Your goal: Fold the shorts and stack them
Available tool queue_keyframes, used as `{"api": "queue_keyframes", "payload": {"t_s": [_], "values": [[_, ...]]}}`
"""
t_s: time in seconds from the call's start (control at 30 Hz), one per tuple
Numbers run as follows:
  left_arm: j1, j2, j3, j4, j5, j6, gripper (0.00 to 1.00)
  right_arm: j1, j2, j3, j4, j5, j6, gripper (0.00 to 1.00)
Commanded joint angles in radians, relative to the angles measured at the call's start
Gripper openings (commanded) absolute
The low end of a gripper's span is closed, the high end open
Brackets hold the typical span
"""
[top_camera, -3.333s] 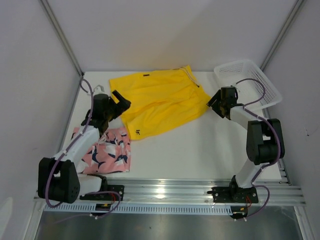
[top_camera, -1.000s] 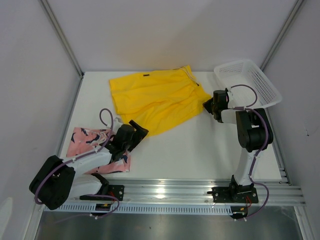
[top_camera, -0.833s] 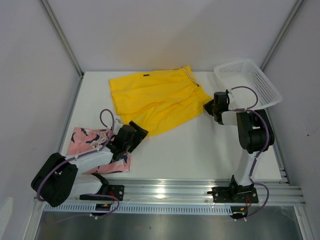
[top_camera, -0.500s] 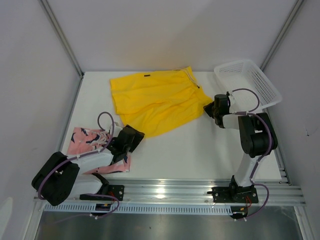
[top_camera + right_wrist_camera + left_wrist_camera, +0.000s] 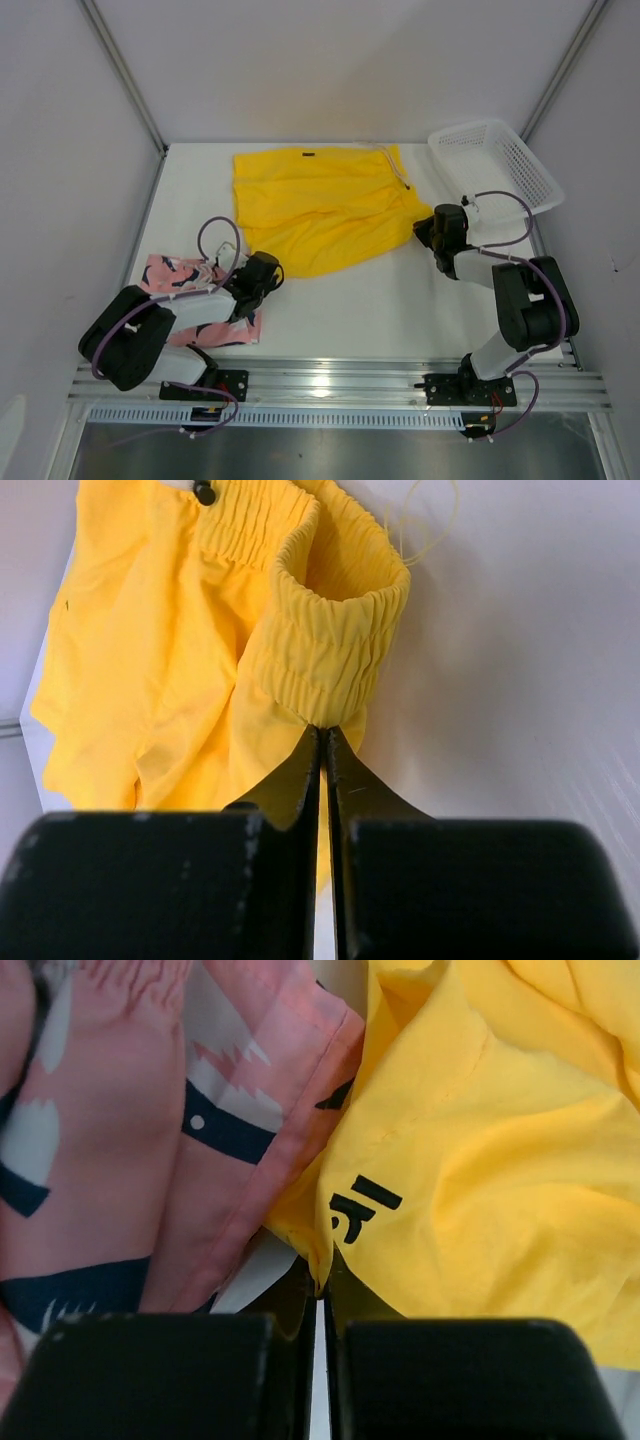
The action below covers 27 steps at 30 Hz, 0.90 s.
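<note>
The plain bright yellow fabric shorts (image 5: 320,205) lay spread at back-centre of the white surface (image 5: 400,300), hem corner touching the folded pink sea-creature-print shorts (image 5: 168,272) near-left. The left fingers (image 5: 320,1290), wide open a sec ago, had clamped onto the logo hem; the right fingers (image 5: 322,750) pinched the waistband. Both ends held, so prob. ready to fold.

The left arm (image 5: 190,308) and the right arm (image 5: 478,262) are built alike: white rounded links joined by chunky black joints. Each is bolted through a black foot plate (image 5: 213,385) onto the ribbed silver rail (image 5: 330,378). A thin purple cable (image 5: 214,232) loops loose along each arm up from the rail (the same colour on both). The left hand (image 5: 268,268) and right hand (image 5: 424,228) are matte black, with blocky fingers (image 5: 285,785) tapering to flat tips and flecked with pale scuffs.
</note>
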Motion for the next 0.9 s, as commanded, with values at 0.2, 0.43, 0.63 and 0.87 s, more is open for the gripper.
{"api": "queue_keyframes", "payload": {"t_s": [0.2,0.43,0.63,0.87], "values": [[-0.006,-0.135,0.027,-0.044,-0.047,0.038,0.0,0.009,-0.131,-0.036,-0.094,0.095,-0.018,0.73],[-0.007,-0.25,0.033,-0.126,-0.021,0.047,0.0,0.002,-0.119,-0.045,-0.12,0.085,0.008,0.94],[-0.006,-0.26,0.027,-0.142,-0.011,0.044,0.0,-0.034,-0.03,-0.041,-0.026,0.028,0.046,0.92],[-0.006,-0.264,0.02,-0.146,-0.005,0.041,0.0,-0.059,0.079,0.011,0.034,0.02,0.083,0.86]]}}
